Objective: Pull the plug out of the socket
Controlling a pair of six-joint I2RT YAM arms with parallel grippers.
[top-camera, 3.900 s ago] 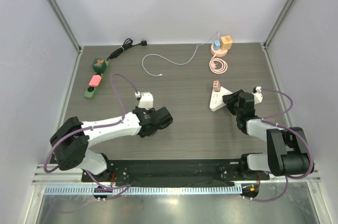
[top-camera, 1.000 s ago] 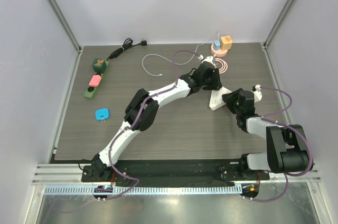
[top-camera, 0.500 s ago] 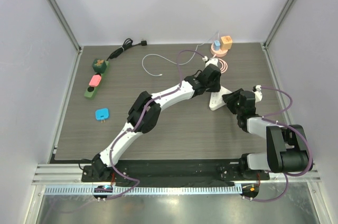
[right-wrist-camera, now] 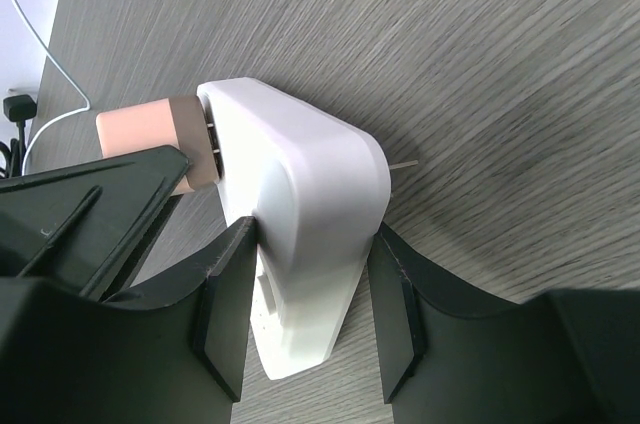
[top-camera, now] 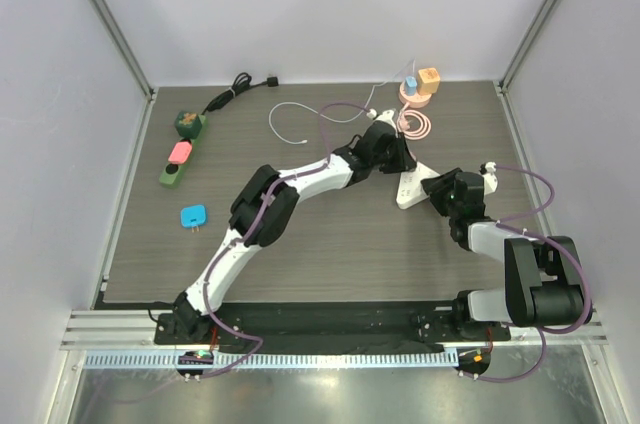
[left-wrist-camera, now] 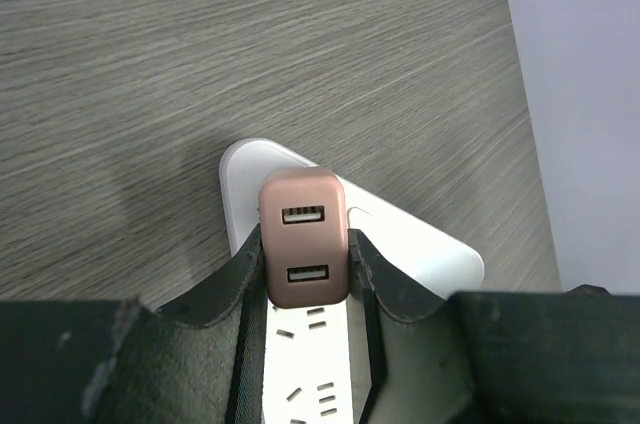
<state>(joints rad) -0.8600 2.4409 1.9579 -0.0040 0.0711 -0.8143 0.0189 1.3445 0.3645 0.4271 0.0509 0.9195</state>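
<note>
1 white socket (top-camera: 409, 190), 2 arms (top-camera: 300, 177) (top-camera: 492, 239)

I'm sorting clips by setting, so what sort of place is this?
Probably a robotics lab test cell: a grey wood-grain tabletop boxed in by plain white panels on aluminium posts, with practice items such as a white triangular power strip carrying a pink USB charger plug, and a green power strip.

Open table (top-camera: 330, 234) lies left of the socket (top-camera: 405, 195); a pink cable coil (top-camera: 426, 124) crowds behind.
</note>
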